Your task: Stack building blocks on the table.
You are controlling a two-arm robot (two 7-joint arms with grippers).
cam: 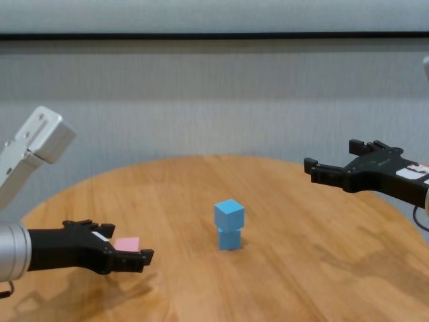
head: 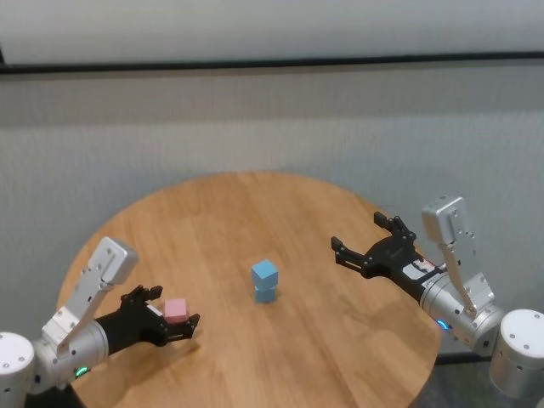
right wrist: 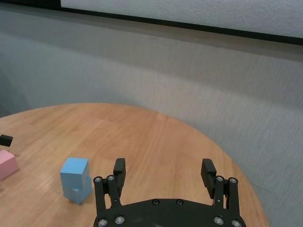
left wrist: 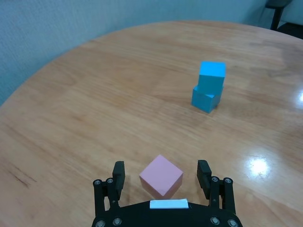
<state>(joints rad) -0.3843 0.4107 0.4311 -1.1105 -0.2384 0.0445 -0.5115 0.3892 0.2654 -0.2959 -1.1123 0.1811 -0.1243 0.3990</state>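
Round wood table (head: 255, 204), grey wall behind. Left gripper (left wrist: 162, 176) spread wide, straddling pink block (left wrist: 161, 175), lower left. Blue two-block stack (left wrist: 209, 87) at centre. Right gripper (head: 367, 243) spread wide, empty, idle right.

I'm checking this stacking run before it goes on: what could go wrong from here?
1. The top blue block sits twisted and off-centre on the bottom blue block; adding a third could topple the stack.
2. The open left claw straddles the pink block, which is turned corner-on to the fingers, so it may rotate or slip when squeezed.
3. The open right claw hangs above the table near the stack; both arms could crowd there.
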